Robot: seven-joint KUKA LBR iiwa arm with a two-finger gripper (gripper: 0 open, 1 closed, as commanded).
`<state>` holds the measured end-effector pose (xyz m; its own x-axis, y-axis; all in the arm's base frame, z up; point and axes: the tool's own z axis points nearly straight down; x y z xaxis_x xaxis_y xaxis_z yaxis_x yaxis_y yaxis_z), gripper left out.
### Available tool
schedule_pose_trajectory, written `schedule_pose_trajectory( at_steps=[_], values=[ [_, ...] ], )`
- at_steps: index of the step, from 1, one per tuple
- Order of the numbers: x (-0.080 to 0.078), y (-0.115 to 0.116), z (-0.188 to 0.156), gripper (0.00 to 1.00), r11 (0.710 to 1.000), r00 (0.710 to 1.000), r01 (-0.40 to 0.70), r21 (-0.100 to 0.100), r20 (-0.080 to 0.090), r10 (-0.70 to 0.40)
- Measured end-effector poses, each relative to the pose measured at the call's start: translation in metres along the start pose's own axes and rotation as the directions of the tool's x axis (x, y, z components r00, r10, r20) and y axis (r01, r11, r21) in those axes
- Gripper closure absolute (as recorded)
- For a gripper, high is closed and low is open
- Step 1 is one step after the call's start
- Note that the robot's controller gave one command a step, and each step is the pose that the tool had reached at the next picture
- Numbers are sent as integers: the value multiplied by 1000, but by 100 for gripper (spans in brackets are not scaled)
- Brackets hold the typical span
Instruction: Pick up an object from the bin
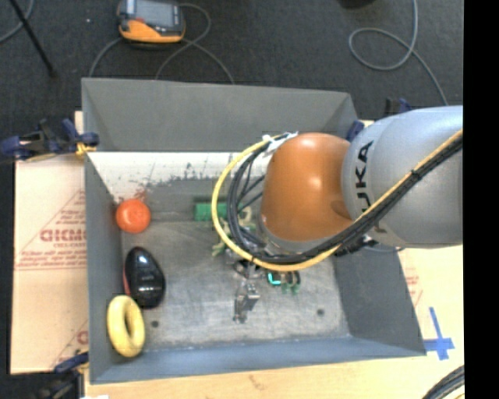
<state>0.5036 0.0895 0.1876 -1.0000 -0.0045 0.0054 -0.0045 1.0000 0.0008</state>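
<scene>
1. So, the grey metal bin (pixel 97 273) is set on cardboard, with dark carpet (pixel 273 47) beyond, where loose cables (pixel 382 43) and an orange-and-black handheld unit (pixel 151 19) are left lying.
2. Its floor is scuffed and speckled.
3. The gripper (pixel 246 305) is hung over bare floor mid-bin, with the fingers seen pressed together.
4. A green block (pixel 203 210) is half hidden behind the arm's cabling, toward the far wall.
5. At the left, a black mouse-shaped thing (pixel 144 278) is laid with its long axis far wall to near wall. It is flanked by an orange ball (pixel 133 216) and a yellow ring (pixel 125 326).
</scene>
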Motion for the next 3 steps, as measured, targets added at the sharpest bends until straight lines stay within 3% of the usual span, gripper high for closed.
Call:
schedule_pose_trajectory(
  at_steps=[1,2,3],
  values=[
    [-2,0,-4,0,1000,1000,-3,-1,8,3],
    [-33,-39,64,0,1000,1000,-3,1,14,3],
    [-58,-63,68,0,999,999,49,2,3,-49]
  ],
)
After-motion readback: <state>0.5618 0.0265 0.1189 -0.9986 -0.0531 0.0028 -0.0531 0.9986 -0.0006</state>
